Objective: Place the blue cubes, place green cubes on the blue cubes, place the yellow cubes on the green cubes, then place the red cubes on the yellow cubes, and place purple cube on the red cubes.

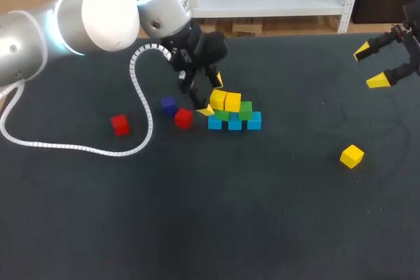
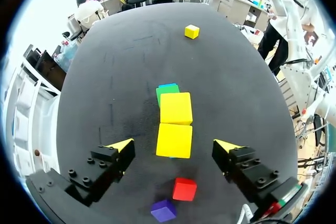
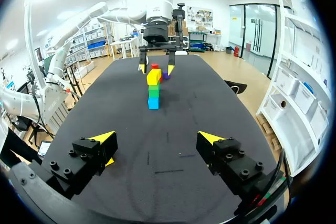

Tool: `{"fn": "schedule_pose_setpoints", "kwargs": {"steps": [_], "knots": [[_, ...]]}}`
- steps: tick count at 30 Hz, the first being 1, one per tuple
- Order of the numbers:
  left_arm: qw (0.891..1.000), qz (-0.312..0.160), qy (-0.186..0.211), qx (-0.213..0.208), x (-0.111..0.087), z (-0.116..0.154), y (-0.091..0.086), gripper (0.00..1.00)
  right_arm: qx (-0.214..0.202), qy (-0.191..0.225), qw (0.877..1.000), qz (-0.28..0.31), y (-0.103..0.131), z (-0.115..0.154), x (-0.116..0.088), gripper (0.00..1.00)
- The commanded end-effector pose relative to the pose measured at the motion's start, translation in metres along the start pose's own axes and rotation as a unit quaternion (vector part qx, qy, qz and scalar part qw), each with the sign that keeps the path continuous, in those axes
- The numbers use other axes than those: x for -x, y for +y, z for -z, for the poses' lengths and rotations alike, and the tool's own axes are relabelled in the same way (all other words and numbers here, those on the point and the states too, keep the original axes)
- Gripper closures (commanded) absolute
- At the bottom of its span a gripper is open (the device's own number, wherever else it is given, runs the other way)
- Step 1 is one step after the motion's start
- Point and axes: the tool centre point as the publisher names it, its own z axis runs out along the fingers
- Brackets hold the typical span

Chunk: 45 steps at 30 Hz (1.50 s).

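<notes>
Left gripper (image 1: 211,96) held wide open around the stack.
Two yellow cubes (image 1: 226,101) are seen between its fingers, set on green cubes (image 1: 245,110) over blue cubes (image 1: 254,121); a red cube (image 1: 183,118) and purple cube (image 1: 168,105) lie beside on the worktop (image 1: 262,214). The right gripper (image 1: 369,66) is spread wide, empty.

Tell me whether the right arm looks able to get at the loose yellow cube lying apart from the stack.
Probably yes. The small yellow cube lies alone on the dark table, on that arm's side, with nothing standing between it and the open right pincer.
</notes>
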Motion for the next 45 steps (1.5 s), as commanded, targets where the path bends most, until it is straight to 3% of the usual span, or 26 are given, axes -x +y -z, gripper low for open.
{"fn": "schedule_pose_setpoints", "kwargs": {"steps": [1,5,8,10,11,21,34,45], "knots": [[1.000,0.002,0.008,-0.001,-0.009,0.007,-0.003,0.04,0.000,0.000,1.000,0.000,0.000,0.000,0.000,0.00],[1.000,0.006,0.020,0.009,-0.024,0.019,-0.004,0.53,0.000,0.000,1.000,0.000,0.000,0.000,0.000,0.00],[0.999,0.011,0.031,0.015,-0.036,0.026,-0.001,0.65,0.000,0.000,1.000,0.000,0.000,0.000,0.000,0.00],[0.999,0.014,0.039,0.017,-0.042,0.029,0.002,0.93,0.000,0.000,1.000,0.000,0.000,0.000,0.000,0.00],[0.999,0.014,0.040,0.022,-0.043,0.031,0.004,1.00,0.000,0.000,1.000,0.000,0.000,0.000,0.000,0.00],[0.999,0.003,0.032,0.018,-0.036,0.022,0.009,1.00,0.000,0.000,1.000,0.000,0.000,0.000,0.000,0.00],[1.000,0.008,0.026,0.008,-0.035,0.016,0.003,1.00,0.000,0.000,1.000,0.000,0.000,0.000,0.000,0.00],[1.000,-0.011,0.015,-0.002,-0.017,0.009,0.001,1.00,0.000,0.000,1.000,0.000,0.000,0.000,0.000,0.00]]}}
